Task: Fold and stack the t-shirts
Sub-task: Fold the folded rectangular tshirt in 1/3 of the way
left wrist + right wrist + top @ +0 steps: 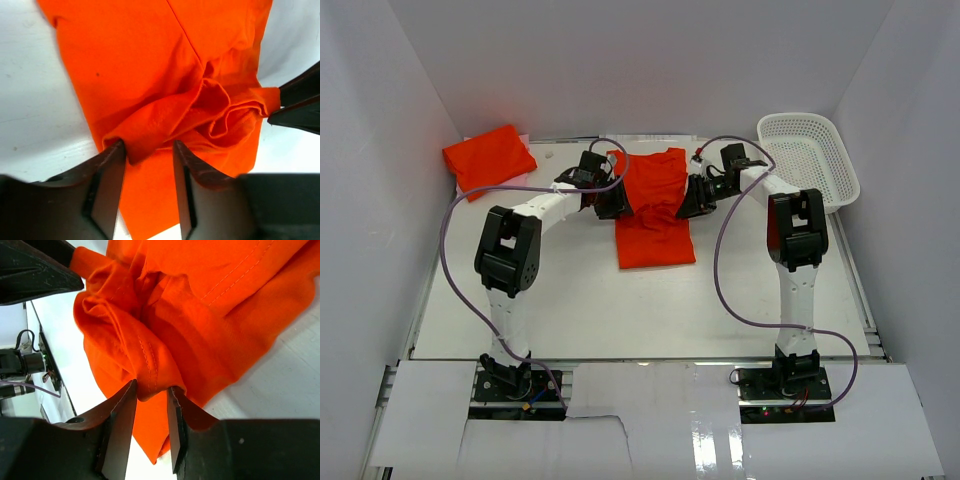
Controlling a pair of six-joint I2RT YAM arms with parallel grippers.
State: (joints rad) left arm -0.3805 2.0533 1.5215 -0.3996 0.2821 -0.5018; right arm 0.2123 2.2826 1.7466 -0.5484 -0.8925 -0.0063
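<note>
White worktop (620,310) carries one t-shirt (655,225) spread toward 12 o'clock, a folded t-shirt (490,157) at 10, a mesh basket (845,170) at 2. I see left gripper (148,150) and right gripper (152,387) part-open, each straddling a loose shirt fold.

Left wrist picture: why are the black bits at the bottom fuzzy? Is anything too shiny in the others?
Left wrist view: the left gripper sits very near the lens, so it blurs; the table washes out white. Right wrist view: the right gripper is soft too, but the stitching on the shirt is sharp. Top view: glare shines on the glossy front sheet.
</note>
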